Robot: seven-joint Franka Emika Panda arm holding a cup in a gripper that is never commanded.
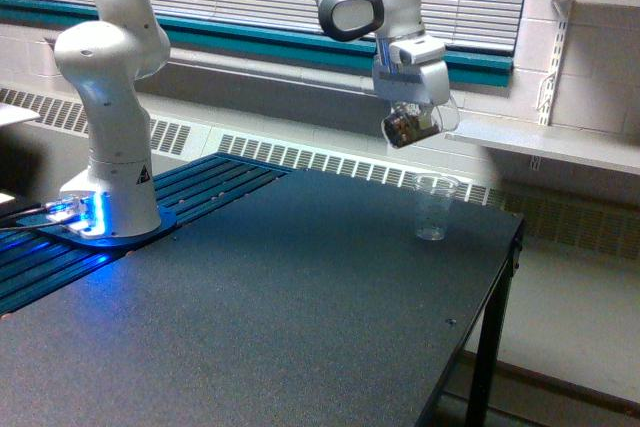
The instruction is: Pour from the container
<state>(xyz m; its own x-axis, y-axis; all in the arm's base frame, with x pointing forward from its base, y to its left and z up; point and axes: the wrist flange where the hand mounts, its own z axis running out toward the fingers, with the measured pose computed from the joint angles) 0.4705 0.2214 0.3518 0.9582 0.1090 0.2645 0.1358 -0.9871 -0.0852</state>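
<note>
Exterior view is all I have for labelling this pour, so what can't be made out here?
- End effector: its fingers are too small and blurred to show their grip on the container.
- Container: brown contents show, but what they are is too blurred to tell.
- Clear cup on the table: too small and transparent to tell whether anything is inside.
- Arm: upper links cut off by the top edge.
</note>
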